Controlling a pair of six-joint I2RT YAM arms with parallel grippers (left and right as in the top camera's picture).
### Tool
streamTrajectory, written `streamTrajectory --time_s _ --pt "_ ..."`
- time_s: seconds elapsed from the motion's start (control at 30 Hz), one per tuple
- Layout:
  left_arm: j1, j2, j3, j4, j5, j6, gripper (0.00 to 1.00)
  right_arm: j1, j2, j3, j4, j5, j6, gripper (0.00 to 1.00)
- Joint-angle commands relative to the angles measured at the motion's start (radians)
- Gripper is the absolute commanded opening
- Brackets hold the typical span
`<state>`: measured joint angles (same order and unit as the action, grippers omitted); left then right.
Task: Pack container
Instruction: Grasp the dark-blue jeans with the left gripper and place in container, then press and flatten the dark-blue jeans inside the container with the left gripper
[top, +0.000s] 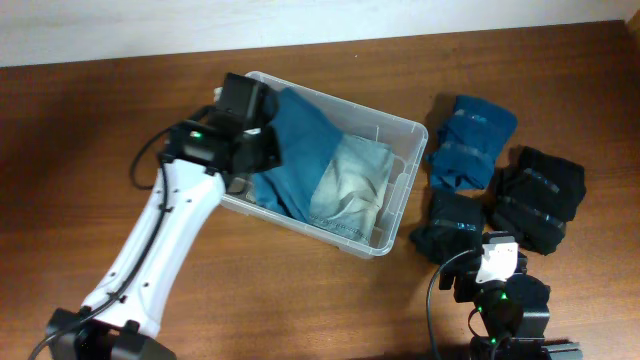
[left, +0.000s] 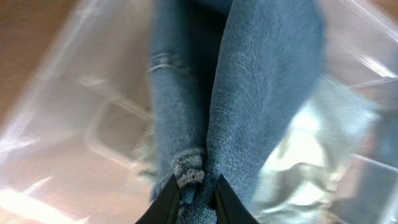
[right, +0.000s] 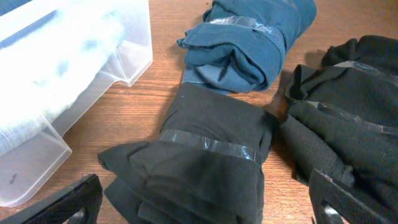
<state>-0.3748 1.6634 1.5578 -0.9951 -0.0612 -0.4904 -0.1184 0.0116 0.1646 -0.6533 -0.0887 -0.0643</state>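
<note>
Container sat mid-bench, clear walls, long axis running far left to near right.

Left fingers were clenched on a gathered fold of blue cloth and held it above the container's left end. Most of the cloth draped down inside, next to a pale garment bunched toward the near-right end.

Right fingers were spread wide, grasping nothing, low over a taped black bundle on the bench just right of the container. A blue bundle lay beyond it, touching, and a second black bundle lay to the right.

Judged step: laying the blue cloth in. To do it well:
- Lower until the cloth's weight rests on the floor before letting go.
- Keep the pinched fold inside the left rim, not over it.
- Release fully, then lift straight up, since loose fabric could snag on a finger.
- Lay it flat, because three bundles remain outside and would need room on top.
</note>
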Motion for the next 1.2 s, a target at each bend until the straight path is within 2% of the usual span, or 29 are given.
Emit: streamTrajectory --time_s 0.0,0.07,0.17,0.2,0.23,0.5,0.6,0.63,0.7,0.73,0.77,0.87,1.07,1.17 --pt "0.079 -0.082 0.014 -0.04 -0.105 0.036 0.02 -0.006 -0.008 -0.006 0.0 -0.009 -0.006 0.98" --pt "0.111 -0.097 0.014 -0.044 -0.104 0.053 0.11 -0.006 -0.008 -0.006 0.0 -0.009 -0.006 0.99" --pt "0.153 -0.104 0.014 -0.064 -0.104 0.059 0.38 -0.006 -0.008 -0.006 -0.001 -0.009 -0.006 0.98" --pt "0.162 -0.103 0.014 -0.074 -0.105 0.06 0.64 -0.006 -0.008 -0.006 0.0 -0.009 -0.006 0.99" --pt "0.171 -0.103 0.014 -0.083 -0.105 0.072 0.99 -0.006 -0.008 -0.006 -0.001 -0.009 -0.006 0.98" --pt "0.225 -0.105 0.014 -0.098 -0.107 0.154 0.99 -0.006 -0.008 -0.006 0.0 -0.009 -0.006 0.99" --pt "0.261 -0.103 0.014 -0.088 -0.18 0.156 0.99 -0.006 -0.008 -0.006 0.0 -0.009 -0.006 0.99" --pt "0.276 -0.101 0.014 -0.079 -0.195 0.157 0.98 -0.006 -0.008 -0.006 -0.001 -0.009 -0.006 0.99" --pt "0.307 -0.094 0.014 -0.056 -0.185 0.197 0.83 -0.006 -0.008 -0.006 0.0 -0.009 -0.006 0.99" --pt "0.32 -0.092 0.014 -0.042 -0.166 0.238 0.77 -0.006 -0.008 -0.006 0.0 -0.009 -0.006 0.99" --pt "0.332 -0.086 0.014 -0.027 -0.139 0.288 0.76 -0.006 -0.008 -0.006 0.0 -0.009 -0.006 0.99" --pt "0.363 -0.056 0.014 0.016 -0.017 0.445 0.77 -0.006 -0.008 -0.006 -0.001 -0.009 -0.006 0.98" --pt "0.41 0.069 0.014 0.028 0.354 0.737 0.77 -0.006 -0.008 -0.006 0.0 -0.009 -0.006 0.99" --pt "0.41 0.119 0.014 0.026 0.369 0.774 0.78 -0.006 -0.008 -0.006 0.0 -0.009 -0.006 0.98"
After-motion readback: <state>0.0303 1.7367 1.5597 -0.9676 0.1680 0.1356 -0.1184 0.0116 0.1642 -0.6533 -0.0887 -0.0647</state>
